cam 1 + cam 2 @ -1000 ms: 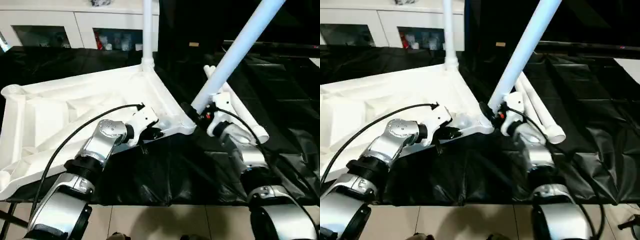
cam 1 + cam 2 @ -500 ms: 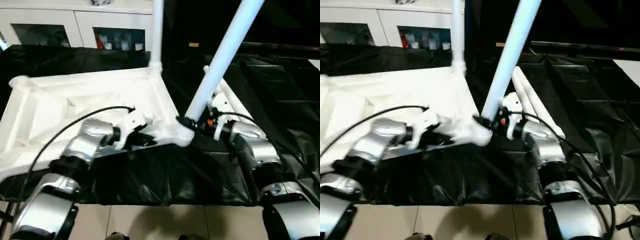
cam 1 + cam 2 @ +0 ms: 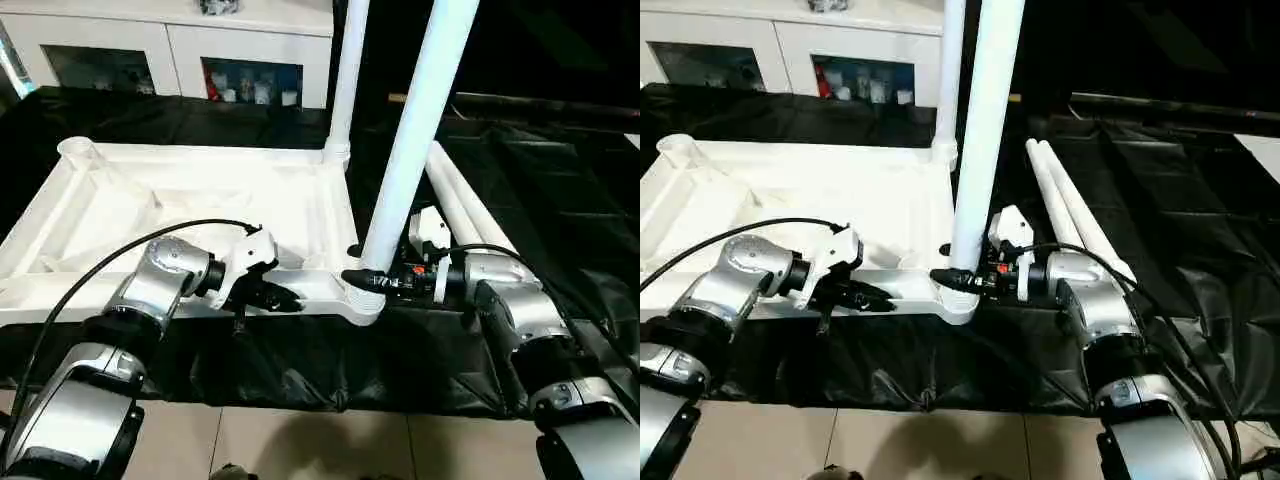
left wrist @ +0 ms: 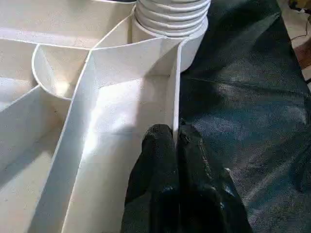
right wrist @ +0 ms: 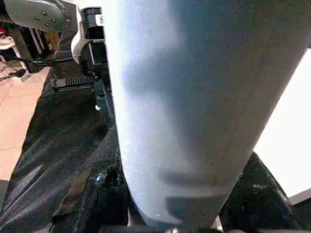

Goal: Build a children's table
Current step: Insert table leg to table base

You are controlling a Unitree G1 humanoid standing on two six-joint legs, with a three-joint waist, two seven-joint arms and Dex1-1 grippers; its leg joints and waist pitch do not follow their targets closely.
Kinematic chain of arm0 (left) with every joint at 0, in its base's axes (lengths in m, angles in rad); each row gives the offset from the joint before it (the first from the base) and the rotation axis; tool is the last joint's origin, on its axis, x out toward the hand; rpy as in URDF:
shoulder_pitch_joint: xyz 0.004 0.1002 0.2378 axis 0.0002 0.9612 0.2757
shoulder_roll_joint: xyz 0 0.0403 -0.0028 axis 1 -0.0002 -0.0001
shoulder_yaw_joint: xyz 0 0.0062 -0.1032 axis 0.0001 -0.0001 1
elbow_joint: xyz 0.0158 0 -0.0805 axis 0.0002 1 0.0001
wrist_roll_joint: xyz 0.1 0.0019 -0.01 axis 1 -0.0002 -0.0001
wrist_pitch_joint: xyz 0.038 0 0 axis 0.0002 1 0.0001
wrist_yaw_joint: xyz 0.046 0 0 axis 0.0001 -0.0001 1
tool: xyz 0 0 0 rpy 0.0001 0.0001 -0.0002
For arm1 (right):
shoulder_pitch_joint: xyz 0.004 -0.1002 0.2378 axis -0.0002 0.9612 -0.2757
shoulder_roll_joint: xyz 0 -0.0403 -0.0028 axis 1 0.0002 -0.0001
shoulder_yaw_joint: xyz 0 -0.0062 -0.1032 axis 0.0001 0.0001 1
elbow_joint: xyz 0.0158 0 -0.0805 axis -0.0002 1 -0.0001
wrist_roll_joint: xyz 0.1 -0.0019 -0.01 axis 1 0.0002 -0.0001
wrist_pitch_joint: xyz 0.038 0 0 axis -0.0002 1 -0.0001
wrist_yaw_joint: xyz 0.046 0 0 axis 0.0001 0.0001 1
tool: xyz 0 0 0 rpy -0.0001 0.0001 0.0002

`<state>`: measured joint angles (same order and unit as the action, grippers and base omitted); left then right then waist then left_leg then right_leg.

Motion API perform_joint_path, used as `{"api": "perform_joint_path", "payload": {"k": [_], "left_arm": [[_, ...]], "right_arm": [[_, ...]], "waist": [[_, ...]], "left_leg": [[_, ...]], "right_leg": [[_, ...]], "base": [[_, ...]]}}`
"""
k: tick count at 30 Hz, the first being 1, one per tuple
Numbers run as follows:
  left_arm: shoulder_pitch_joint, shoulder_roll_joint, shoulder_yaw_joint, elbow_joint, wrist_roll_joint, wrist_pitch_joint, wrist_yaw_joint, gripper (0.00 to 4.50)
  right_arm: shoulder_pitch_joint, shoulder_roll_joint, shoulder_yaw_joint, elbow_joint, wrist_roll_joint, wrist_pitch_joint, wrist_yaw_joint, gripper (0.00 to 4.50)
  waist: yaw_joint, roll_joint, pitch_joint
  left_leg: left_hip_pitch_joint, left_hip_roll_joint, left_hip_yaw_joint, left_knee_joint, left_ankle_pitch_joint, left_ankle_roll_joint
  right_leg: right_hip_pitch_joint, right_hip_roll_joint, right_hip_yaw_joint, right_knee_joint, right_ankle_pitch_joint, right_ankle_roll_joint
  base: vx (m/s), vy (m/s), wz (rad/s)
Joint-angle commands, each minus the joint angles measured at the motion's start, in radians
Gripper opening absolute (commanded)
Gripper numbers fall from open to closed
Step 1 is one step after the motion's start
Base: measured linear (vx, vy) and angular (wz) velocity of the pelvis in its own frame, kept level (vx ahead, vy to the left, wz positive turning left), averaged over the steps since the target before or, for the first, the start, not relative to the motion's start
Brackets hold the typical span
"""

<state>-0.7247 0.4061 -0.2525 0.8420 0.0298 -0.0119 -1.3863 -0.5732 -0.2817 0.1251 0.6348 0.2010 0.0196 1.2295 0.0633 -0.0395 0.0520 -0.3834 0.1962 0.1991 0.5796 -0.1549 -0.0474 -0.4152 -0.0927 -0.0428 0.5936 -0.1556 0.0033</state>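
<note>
The white tabletop (image 3: 180, 200) lies upside down on the black cover, ribs showing. One white leg (image 3: 348, 80) stands in its far right corner socket. A second leg (image 3: 420, 130) stands almost upright at the near right corner socket (image 3: 360, 300), with my right gripper (image 3: 366, 281) shut around its base. In the right wrist view the tube (image 5: 194, 97) sits between the black fingers (image 5: 97, 194). My left gripper (image 3: 278, 296) is shut on the tabletop's near rim. In the left wrist view its fingers (image 4: 160, 160) pinch the thin wall close to the ribbed leg end (image 4: 170, 19).
Two loose legs (image 3: 465, 205) lie side by side on the black cover to the right of the tabletop. An open socket (image 3: 78, 150) is at the far left corner. A white cabinet with glass doors (image 3: 150, 45) stands behind. Tiled floor (image 3: 300, 440) lies below the near edge.
The leg in my right gripper has swung from a strong rightward tilt to almost upright over the near right socket. The head camera has shifted. My left gripper keeps its hold on the rim.
</note>
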Motion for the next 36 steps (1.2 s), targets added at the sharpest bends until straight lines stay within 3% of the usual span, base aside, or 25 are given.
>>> {"api": "perform_joint_path", "payload": {"k": [1,7,12,14,16,17,20,23,29,32,36], "left_arm": [[-0.082,-0.018,0.037,-0.040,-0.046,-0.042,0.005,0.00],[-0.082,-0.019,0.035,-0.025,-0.047,-0.052,-0.007,0.00],[-0.085,-0.031,0.045,-0.013,-0.043,-0.049,0.037,0.00],[-0.096,-0.053,0.057,0.000,-0.017,-0.025,0.157,0.00],[-0.101,-0.070,0.069,0.002,-0.012,-0.007,0.220,0.00],[-0.101,-0.070,0.069,0.002,-0.012,-0.007,0.220,0.00],[-0.104,-0.132,0.107,-0.039,0.000,0.081,0.417,0.00],[-0.084,-0.192,0.114,-0.119,0.010,0.147,0.513,0.00],[-0.052,-0.232,0.073,-0.183,0.032,0.153,0.533,0.00],[-0.044,-0.224,0.058,-0.180,0.038,0.141,0.522,0.00],[-0.040,-0.217,0.051,-0.186,0.044,0.145,0.526,0.00]], "right_arm": [[0.082,0.020,0.114,0.061,-0.058,0.060,0.044,1.87],[0.098,0.015,0.119,0.030,-0.049,0.067,0.072,1.87],[0.070,0.045,0.071,0.086,-0.065,0.040,-0.050,1.87],[0.023,0.083,0.006,0.168,-0.079,0.003,-0.245,1.87],[0.002,0.101,-0.027,0.204,-0.077,-0.009,-0.333,1.87],[0.002,0.101,-0.027,0.204,-0.077,-0.009,-0.333,1.87],[-0.047,0.136,-0.092,0.284,-0.072,-0.023,-0.547,1.87],[-0.080,0.163,-0.121,0.343,-0.066,-0.020,-0.671,1.87],[-0.102,0.193,-0.119,0.382,-0.071,-0.015,-0.703,1.87],[-0.111,0.201,-0.121,0.401,-0.080,-0.020,-0.719,1.87],[-0.121,0.209,-0.126,0.417,-0.085,-0.047,-0.725,1.87]], "waist": [[0.003,0.014,-0.064],[0.005,0.014,-0.064],[0.000,0.013,-0.061],[-0.009,0.013,-0.058],[-0.019,0.010,-0.056],[-0.023,0.009,-0.056],[-0.033,0.007,-0.056],[-0.035,0.008,-0.056],[-0.030,0.005,-0.066],[-0.029,0.004,-0.067],[-0.030,0.009,-0.064]], "left_leg": [[0.029,0.038,-0.014,-0.076,-0.391,-0.018],[0.029,0.039,-0.015,-0.078,-0.392,-0.018],[0.030,0.036,-0.017,-0.078,-0.418,-0.030],[0.033,0.036,-0.022,-0.079,-0.453,-0.045],[0.035,0.033,-0.029,-0.077,-0.489,-0.063],[0.035,0.032,-0.032,-0.077,-0.502,-0.063],[0.039,0.029,-0.031,-0.072,-0.519,-0.058],[0.037,0.030,-0.030,-0.073,-0.509,-0.052],[0.022,0.028,-0.018,-0.072,-0.398,-0.007],[0.018,0.027,-0.016,-0.071,-0.361,0.004],[0.022,0.029,-0.017,-0.073,-0.385,-0.006]], "right_leg": [[0.036,-0.043,0.028,-0.069,-0.316,-0.229],[0.035,-0.043,0.028,-0.070,-0.319,-0.228],[0.030,-0.046,0.028,-0.073,-0.368,-0.220],[0.023,-0.049,0.028,-0.077,-0.425,-0.207],[0.020,-0.053,0.025,-0.088,-0.519,-0.173],[0.020,-0.051,0.022,-0.092,-0.544,-0.158],[0.012,-0.048,0.020,-0.099,-0.563,-0.151],[0.013,-0.048,0.022,-0.099,-0.553,-0.150],[0.028,-0.040,0.027,-0.080,-0.334,-0.199],[0.033,-0.041,0.028,-0.076,-0.296,-0.209],[0.031,-0.042,0.027,-0.080,-0.340,-0.203]], "base": [[0.000,0.000,0.00],[0.000,0.000,0.00],[0.000,0.000,0.00],[0.000,0.000,0.00],[0.000,0.000,0.00],[-0.057,0.019,-0.07],[0.000,0.000,0.00],[0.000,0.000,0.00],[0.000,0.000,0.00],[0.000,0.000,0.00],[0.000,0.000,0.00]]}}
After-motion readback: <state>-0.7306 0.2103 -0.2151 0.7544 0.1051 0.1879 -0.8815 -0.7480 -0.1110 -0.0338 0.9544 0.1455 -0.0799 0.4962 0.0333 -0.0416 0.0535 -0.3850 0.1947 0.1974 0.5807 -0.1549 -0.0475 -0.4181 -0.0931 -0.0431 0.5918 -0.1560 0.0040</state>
